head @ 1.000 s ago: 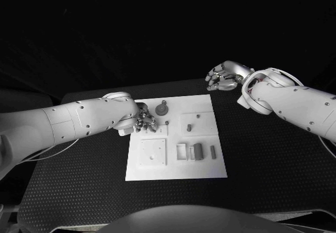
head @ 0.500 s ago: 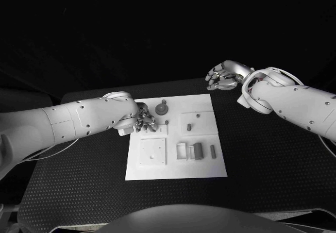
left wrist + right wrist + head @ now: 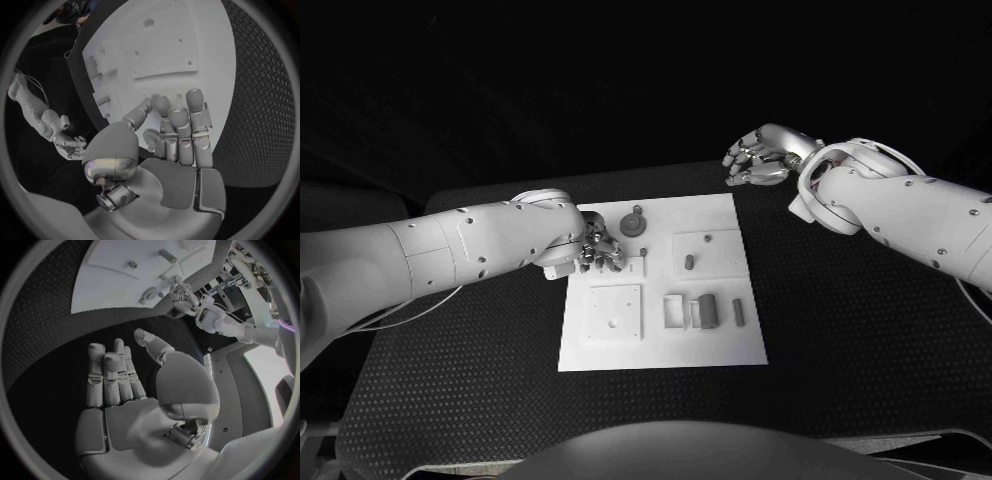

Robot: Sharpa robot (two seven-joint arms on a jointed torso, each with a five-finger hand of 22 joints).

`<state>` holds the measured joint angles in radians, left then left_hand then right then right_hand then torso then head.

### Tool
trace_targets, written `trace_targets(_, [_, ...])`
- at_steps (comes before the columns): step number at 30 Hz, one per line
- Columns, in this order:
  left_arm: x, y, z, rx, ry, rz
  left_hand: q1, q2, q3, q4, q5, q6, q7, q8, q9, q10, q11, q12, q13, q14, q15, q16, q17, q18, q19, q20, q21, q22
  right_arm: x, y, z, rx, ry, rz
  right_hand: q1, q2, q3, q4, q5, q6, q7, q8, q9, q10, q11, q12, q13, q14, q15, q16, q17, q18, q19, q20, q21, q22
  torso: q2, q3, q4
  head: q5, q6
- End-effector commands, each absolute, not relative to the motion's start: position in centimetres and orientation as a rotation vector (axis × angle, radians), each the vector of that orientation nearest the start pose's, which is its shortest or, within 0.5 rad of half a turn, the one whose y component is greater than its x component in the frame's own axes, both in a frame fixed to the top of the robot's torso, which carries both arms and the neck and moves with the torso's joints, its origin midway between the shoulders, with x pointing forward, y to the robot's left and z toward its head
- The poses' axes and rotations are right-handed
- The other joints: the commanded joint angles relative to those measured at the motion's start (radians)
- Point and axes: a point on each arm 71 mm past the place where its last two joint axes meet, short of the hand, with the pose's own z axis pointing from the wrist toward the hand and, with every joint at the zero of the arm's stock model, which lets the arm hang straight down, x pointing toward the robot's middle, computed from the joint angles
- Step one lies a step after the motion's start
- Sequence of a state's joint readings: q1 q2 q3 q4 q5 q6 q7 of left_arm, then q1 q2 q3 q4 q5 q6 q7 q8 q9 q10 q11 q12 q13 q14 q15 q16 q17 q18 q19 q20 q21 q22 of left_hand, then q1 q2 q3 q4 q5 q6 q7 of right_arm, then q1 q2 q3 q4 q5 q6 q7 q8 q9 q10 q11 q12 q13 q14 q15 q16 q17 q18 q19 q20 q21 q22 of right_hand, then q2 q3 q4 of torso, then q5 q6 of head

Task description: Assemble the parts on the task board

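Task board (image 3: 661,285) lay white at the centre of the frame on the black counter (image 3: 848,350), with small grey parts (image 3: 708,310) set in its recesses — a round knobbed piece (image 3: 635,224) near its upper edge. At the board's upper left edge, the left robot hand (image 3: 596,248) hovered with fingers curled inward, grasping nothing I could make out. At the upper right, off the board, the right robot hand (image 3: 762,157) was raised — fingers partly curled, empty.
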<state>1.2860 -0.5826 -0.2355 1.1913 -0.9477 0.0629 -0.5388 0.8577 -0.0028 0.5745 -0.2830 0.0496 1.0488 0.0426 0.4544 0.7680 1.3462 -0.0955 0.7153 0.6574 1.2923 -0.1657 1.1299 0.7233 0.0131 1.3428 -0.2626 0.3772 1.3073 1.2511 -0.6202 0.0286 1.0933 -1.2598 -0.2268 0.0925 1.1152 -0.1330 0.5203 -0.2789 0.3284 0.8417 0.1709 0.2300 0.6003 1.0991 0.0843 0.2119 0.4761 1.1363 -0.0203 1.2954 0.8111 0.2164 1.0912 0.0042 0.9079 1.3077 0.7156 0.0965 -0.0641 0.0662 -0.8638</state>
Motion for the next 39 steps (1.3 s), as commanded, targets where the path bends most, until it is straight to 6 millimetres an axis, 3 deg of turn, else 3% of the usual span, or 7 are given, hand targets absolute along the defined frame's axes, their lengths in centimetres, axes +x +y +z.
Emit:
trace_targets(1, [52.0, 19.2, -26.5, -0.291, 2.380, -0.248, -0.021, 0.000, -0.015, 0.003, -0.001, 0.111, -0.037, -0.006, 0.169, -0.007, 0.002, 0.006, -0.001, -0.031, -0.021, 0.007, -0.003, -0.011, -0.001, -0.007, 0.006, 0.021, 57.0, -20.7, -16.1, -0.015, 1.640, 0.732, 0.000, 0.011, -0.007, -0.001, 0.006, -0.015, 0.020, 0.006, 0.001, 0.014, 0.006, -0.006, 0.001, -0.009, -0.001, 0.003, -0.001, 0.045, 0.000, -0.004, 0.002, 0.018, 0.000, 0.0005, -0.0004, -0.001, -0.001])
trace_targets(5, [52.0, 19.3, -26.5, -0.296, 2.376, -0.248, -0.064, -0.028, -0.044, 0.012, -0.001, 0.112, -0.037, -0.009, 0.171, -0.008, 0.002, 0.008, -0.002, -0.033, -0.021, 0.013, -0.010, -0.012, -0.002, -0.008, 0.006, 0.020, 57.0, -20.8, -16.1, -0.014, 1.641, 0.731, -0.001, 0.011, -0.007, 0.000, 0.006, -0.015, 0.020, 0.006, 0.001, 0.014, 0.006, -0.006, 0.001, -0.009, -0.001, 0.003, -0.001, 0.045, 0.000, -0.004, 0.002, 0.018, 0.000, 0.0009, -0.0005, -0.002, -0.001])
trace_targets(10, [52.1, 19.3, -26.5, -0.299, 2.376, -0.249, -0.101, -0.040, -0.079, 0.007, 0.000, 0.114, -0.039, -0.013, 0.172, -0.010, 0.000, 0.011, -0.004, -0.036, -0.023, 0.020, -0.020, -0.010, -0.004, -0.011, 0.006, 0.020, 57.0, -20.8, -16.1, -0.014, 1.642, 0.732, -0.002, 0.011, -0.008, 0.000, 0.006, -0.015, 0.020, 0.006, 0.001, 0.014, 0.006, -0.006, 0.001, -0.009, -0.001, 0.003, -0.002, 0.045, 0.000, -0.004, 0.002, 0.018, 0.000, 0.0010, -0.0003, -0.002, -0.001])
trace_targets(35, [52.1, 19.9, -26.4, -0.348, 2.354, -0.270, -0.131, -0.053, -0.101, 0.006, -0.001, 0.119, -0.042, -0.018, 0.176, -0.010, -0.003, 0.016, -0.007, -0.039, -0.027, 0.033, -0.036, -0.009, -0.003, -0.014, 0.005, 0.019, 57.1, -20.9, -16.1, -0.010, 1.643, 0.728, -0.005, 0.012, -0.008, 0.002, 0.006, -0.016, 0.020, 0.005, 0.001, 0.014, 0.006, -0.007, 0.001, -0.010, -0.001, 0.003, -0.002, 0.045, 0.000, -0.004, 0.002, 0.018, 0.000, -0.0003, -0.0002, -0.005, 0.000])
trace_targets(39, [51.9, 20.3, -26.4, -0.385, 2.370, -0.296, -0.138, -0.065, -0.110, 0.002, -0.001, 0.117, -0.041, -0.021, 0.177, -0.013, -0.002, 0.017, -0.008, -0.042, -0.027, 0.036, -0.041, -0.009, -0.005, -0.013, 0.004, 0.018, 57.1, -21.1, -16.1, -0.008, 1.642, 0.725, -0.005, 0.012, -0.008, 0.002, 0.006, -0.016, 0.020, 0.005, 0.001, 0.014, 0.006, -0.007, 0.001, -0.010, 0.000, 0.003, -0.002, 0.045, 0.000, -0.004, 0.002, 0.018, -0.001, 0.0005, 0.0000, -0.006, 0.003])
